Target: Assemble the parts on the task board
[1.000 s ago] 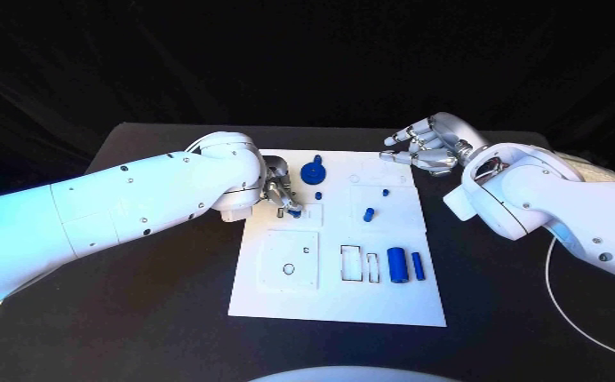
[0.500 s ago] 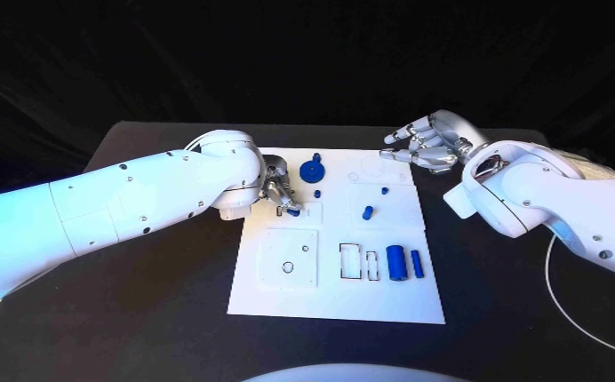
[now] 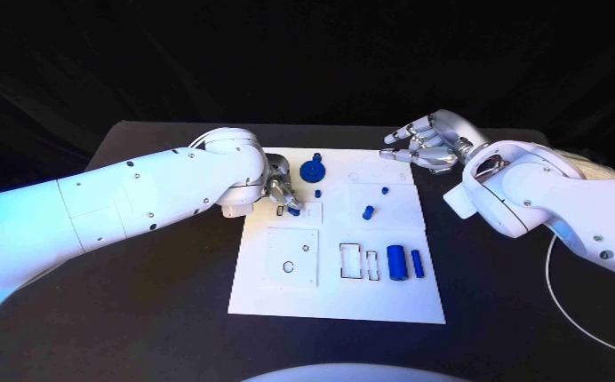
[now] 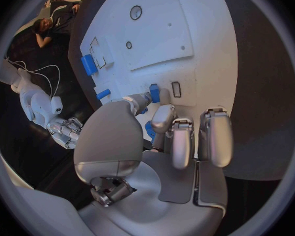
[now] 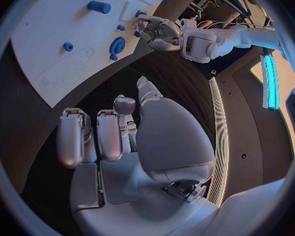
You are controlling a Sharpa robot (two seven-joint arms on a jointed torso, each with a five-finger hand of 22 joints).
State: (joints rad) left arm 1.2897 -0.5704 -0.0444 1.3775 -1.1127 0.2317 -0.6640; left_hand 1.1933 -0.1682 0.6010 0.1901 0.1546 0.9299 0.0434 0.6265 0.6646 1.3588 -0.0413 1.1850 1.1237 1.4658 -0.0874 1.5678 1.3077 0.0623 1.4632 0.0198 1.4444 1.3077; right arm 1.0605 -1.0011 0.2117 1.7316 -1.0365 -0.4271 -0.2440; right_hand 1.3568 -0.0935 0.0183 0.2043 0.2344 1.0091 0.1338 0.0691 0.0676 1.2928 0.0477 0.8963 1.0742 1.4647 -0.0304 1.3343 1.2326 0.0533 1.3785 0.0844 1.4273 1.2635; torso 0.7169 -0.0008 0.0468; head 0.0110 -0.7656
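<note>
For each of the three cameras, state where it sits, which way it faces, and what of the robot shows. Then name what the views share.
Head view: on the robot's head, facing down at the task board; both arms enter, left hand at the board's edge, right hand at its far corner.
Left wrist view: behind the left hand, facing the board; its fingers hold a small blue part.
Right wrist view: behind the right hand, facing the board and the left hand.
Shared: the blue gear shows in the head and right wrist views.
</note>
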